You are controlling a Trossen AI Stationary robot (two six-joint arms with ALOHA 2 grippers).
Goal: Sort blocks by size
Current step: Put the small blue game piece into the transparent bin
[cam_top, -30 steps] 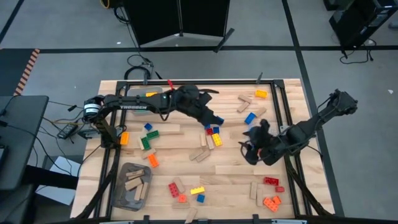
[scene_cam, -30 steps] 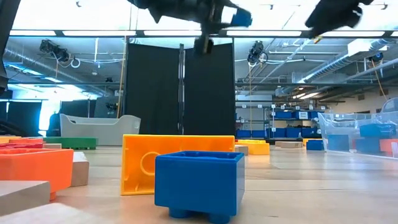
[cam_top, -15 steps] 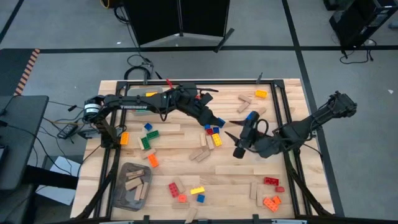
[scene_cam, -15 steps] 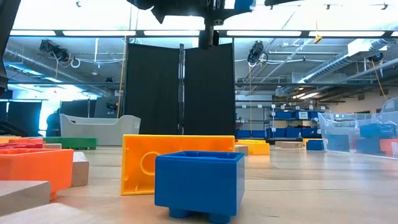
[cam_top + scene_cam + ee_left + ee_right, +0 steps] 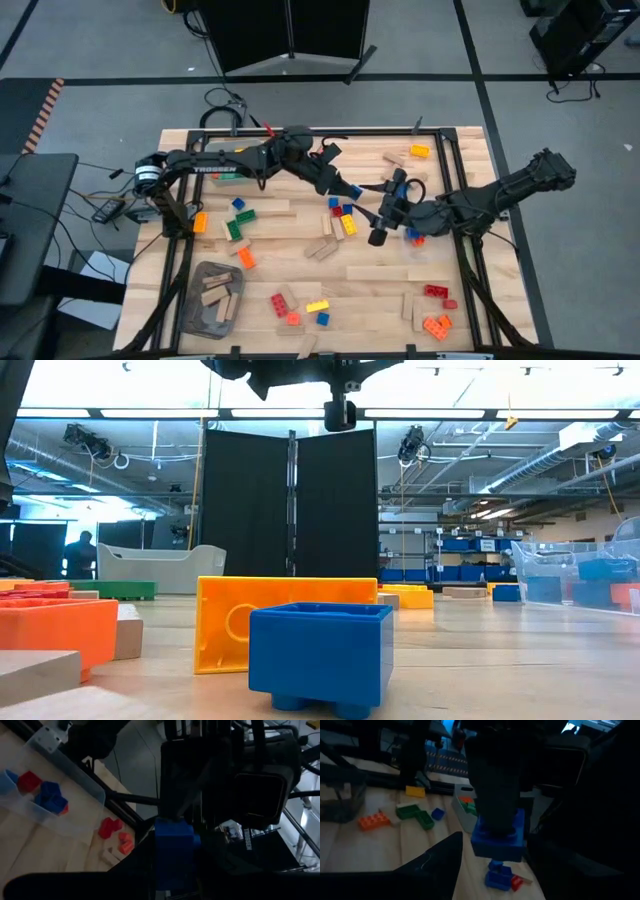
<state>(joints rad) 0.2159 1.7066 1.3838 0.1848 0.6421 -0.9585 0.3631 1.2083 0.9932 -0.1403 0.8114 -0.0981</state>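
1. The light wooden table (image 5: 300,285) with black rails carries the whole scene, and blocks lie scattered on all parts of it.
2. The left arm reaches from the left side across the far part of the table, and the right arm comes in from the right edge. The two meet above the middle.
3. A dark grey plastic bin (image 5: 211,299) stands at the near left corner and holds several plain tan wooden pieces (image 5: 219,294).
4. A clear plastic bin (image 5: 55,802), seen in the left wrist view, holds small red and blue studded bricks.
5. The left gripper (image 5: 352,190) is above the table centre, clenched on a small blue studded brick (image 5: 174,840). This brick is raised off the table, between the dark fingers.
6. The right gripper (image 5: 385,210) is just beside it, pointing toward the left gripper. Its fingers stand apart on either side of the same blue brick, and I cannot tell if they touch it.
7. In the low view, a blue square hollow brick (image 5: 320,656) lies in front of a yellow brick (image 5: 285,622) on the table.
8. Red and orange bricks (image 5: 436,308) lie near the right corner in front.
9. A green brick (image 5: 236,228) and a small blue one lie left of centre.
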